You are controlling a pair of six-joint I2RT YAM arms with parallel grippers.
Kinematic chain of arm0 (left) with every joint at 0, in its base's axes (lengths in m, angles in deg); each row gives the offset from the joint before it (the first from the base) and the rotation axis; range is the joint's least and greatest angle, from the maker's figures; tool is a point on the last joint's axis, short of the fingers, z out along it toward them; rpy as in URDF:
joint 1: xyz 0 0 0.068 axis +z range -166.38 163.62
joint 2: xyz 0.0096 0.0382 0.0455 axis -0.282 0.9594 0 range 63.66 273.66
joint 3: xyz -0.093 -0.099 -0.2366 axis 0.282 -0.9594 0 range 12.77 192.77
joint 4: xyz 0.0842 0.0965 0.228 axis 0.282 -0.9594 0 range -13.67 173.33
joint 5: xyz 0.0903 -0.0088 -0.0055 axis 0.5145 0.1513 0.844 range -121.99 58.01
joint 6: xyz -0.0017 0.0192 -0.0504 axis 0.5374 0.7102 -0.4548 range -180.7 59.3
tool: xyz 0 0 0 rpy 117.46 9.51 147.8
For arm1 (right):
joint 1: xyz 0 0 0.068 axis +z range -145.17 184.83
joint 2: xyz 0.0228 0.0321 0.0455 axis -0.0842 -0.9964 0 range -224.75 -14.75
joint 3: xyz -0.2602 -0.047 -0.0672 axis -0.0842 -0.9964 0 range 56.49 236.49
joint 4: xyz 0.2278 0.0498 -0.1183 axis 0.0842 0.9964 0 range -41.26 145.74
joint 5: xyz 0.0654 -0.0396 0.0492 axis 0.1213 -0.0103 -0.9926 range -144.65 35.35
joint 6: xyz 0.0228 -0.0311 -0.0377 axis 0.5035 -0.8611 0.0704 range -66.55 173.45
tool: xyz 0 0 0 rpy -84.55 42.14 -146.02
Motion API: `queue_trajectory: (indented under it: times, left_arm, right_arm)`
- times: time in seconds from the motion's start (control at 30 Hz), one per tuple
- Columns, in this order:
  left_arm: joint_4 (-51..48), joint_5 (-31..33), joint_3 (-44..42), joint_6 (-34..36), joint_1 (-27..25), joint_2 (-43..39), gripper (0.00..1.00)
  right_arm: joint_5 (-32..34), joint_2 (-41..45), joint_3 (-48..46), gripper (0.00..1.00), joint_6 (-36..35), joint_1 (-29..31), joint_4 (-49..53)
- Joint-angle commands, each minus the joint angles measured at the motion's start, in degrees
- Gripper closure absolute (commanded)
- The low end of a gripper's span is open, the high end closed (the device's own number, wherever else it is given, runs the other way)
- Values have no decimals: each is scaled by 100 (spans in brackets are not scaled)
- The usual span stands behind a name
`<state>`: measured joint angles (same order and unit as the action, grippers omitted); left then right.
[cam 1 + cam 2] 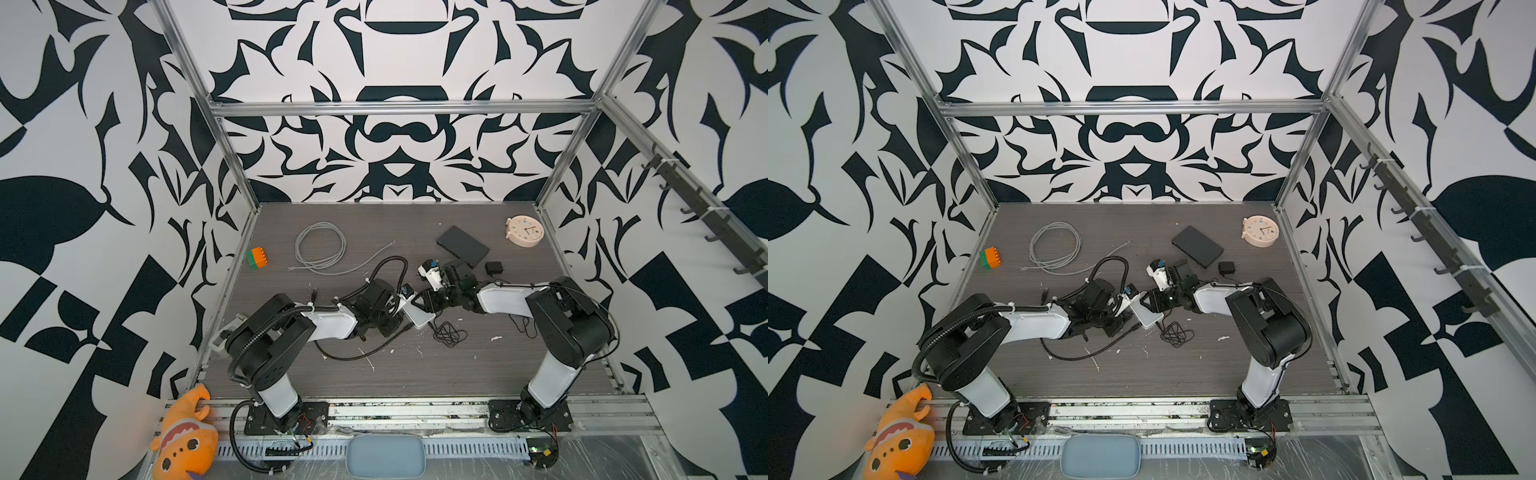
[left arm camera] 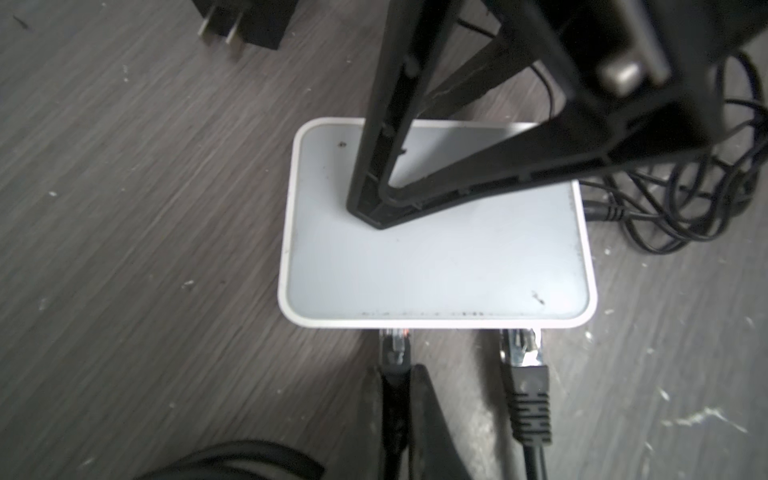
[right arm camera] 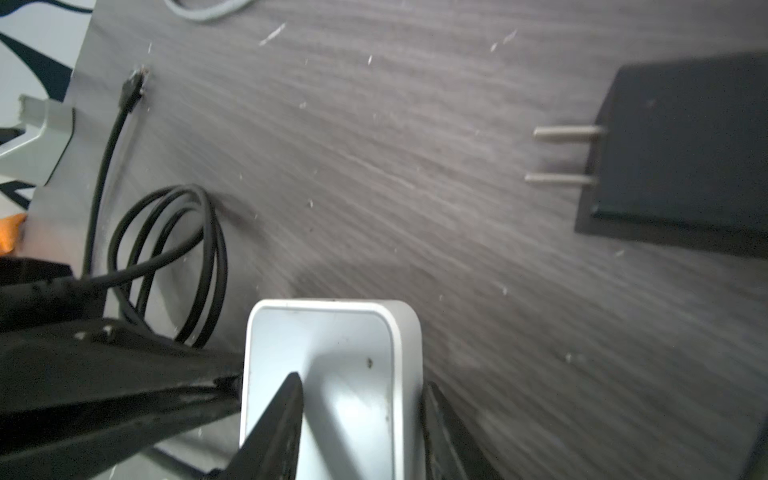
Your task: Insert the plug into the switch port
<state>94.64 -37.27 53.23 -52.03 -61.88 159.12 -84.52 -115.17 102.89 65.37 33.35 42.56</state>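
Note:
The white switch (image 2: pixel 436 266) lies flat on the dark table, seen in both top views (image 1: pixel 419 318) (image 1: pixel 1148 319). My left gripper (image 2: pixel 397 370) is shut on the black cable's plug (image 2: pixel 395 349). The plug's clear tip meets the switch's port face and reaches under its rim. A second black plug (image 2: pixel 524 361) sits in a port beside it. My right gripper (image 3: pixel 363 380) stands open at the opposite end of the switch (image 3: pixel 332 332). One of its fingers (image 3: pixel 286 411) is over the top and the other is beside the side wall.
A black power adapter (image 3: pixel 685 145) with two prongs lies beyond the switch, and its thin cord is bundled (image 1: pixel 449 333) beside it. A flat black box (image 1: pixel 463 246), a clock (image 1: pixel 524 231), a grey cable coil (image 1: pixel 322 249) and an orange-green brick (image 1: pixel 257 257) lie farther back.

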Motion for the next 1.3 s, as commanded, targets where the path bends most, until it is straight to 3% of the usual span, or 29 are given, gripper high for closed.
queue_trajectory:
  times: [0.0,0.4,0.73,0.9,1.27]
  left_arm:
    - [548,-124,12,73,58,-212,100]
    - [1419,-606,-3,128,50,151,100]
    - [2211,-380,-34,226,41,168,100]
    - [2614,-133,57,64,88,355,100]
    - [2703,-254,521,-440,207,456,100]
  right_arm:
    - [-1061,-113,-15,54,-383,108,1622]
    - [-1657,-865,127,62,-166,620,1665]
    - [-1875,-860,21,66,-95,1121,1737]
    - [-1938,-788,-191,67,165,1386,1427]
    - [-2000,-736,-610,70,709,1766,529]
